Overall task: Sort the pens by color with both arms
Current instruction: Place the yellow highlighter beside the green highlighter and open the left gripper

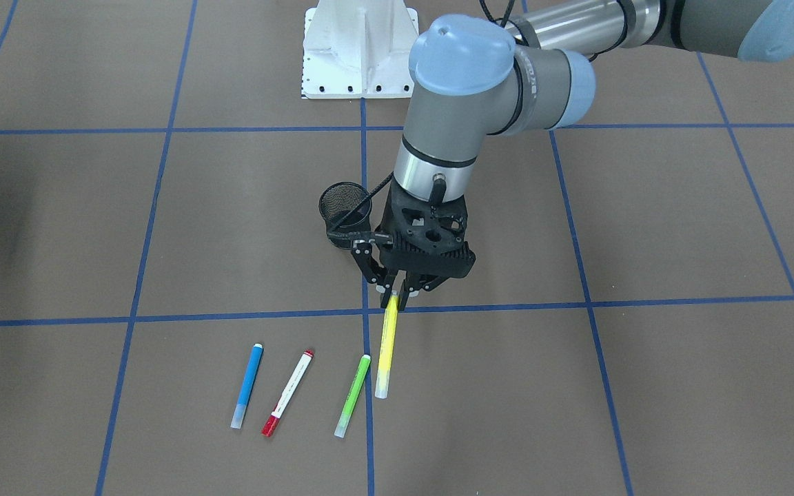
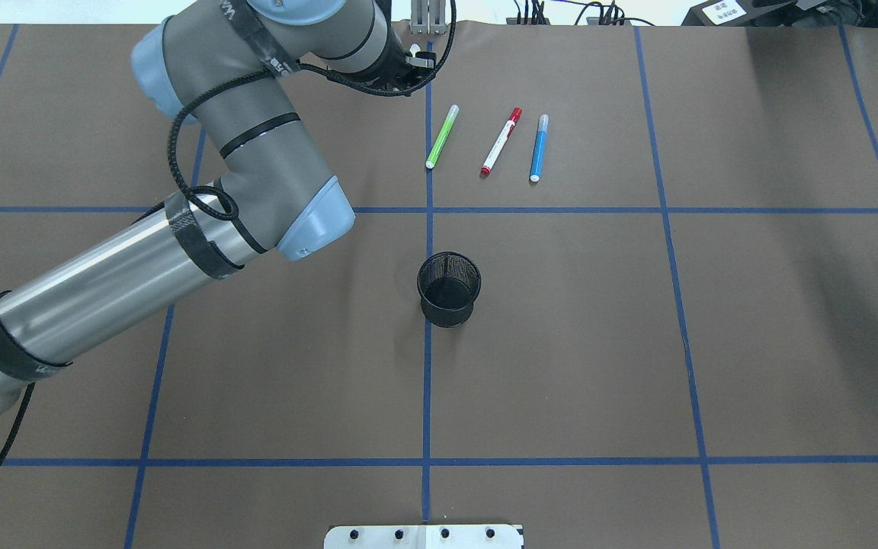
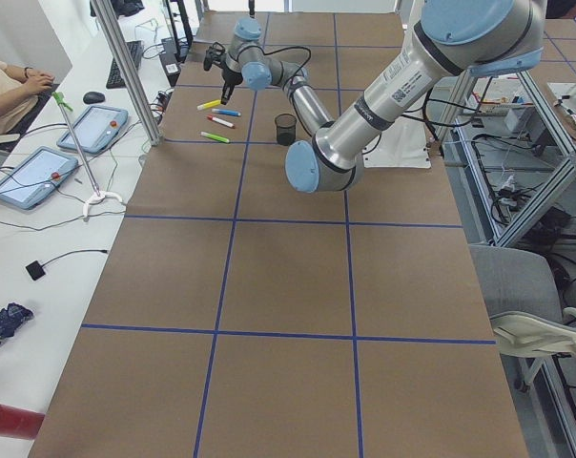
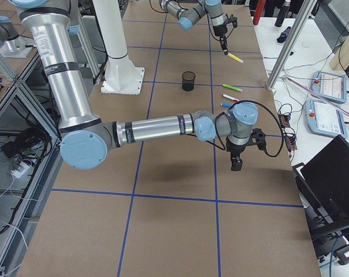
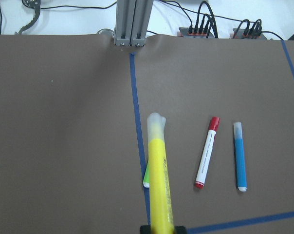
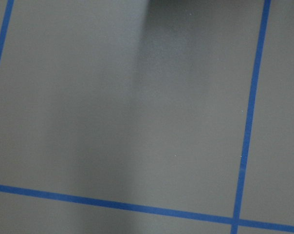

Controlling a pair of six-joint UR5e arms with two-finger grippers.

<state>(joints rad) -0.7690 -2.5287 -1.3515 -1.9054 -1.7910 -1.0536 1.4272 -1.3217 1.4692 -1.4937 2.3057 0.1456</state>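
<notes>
My left gripper (image 1: 397, 295) is shut on one end of the yellow pen (image 1: 387, 351). The pen slopes down from the fingers toward the table, and in the left wrist view (image 5: 159, 180) it points away from the camera. The green pen (image 1: 353, 405), the white pen with red ends (image 1: 288, 402) and the blue pen (image 1: 247, 386) lie side by side on the table beside it. They also show in the overhead view: green (image 2: 442, 137), red-ended (image 2: 501, 142), blue (image 2: 539, 148). My right gripper (image 4: 237, 164) hangs over bare table near the far edge; I cannot tell whether it is open or closed.
A black mesh cup (image 2: 448, 288) stands upright mid-table, just behind the left gripper (image 1: 346, 207). The white base pedestal (image 1: 359, 52) sits at the robot's side. An aluminium post (image 5: 134, 22) and cables stand at the far table edge. Blue tape lines grid the brown surface.
</notes>
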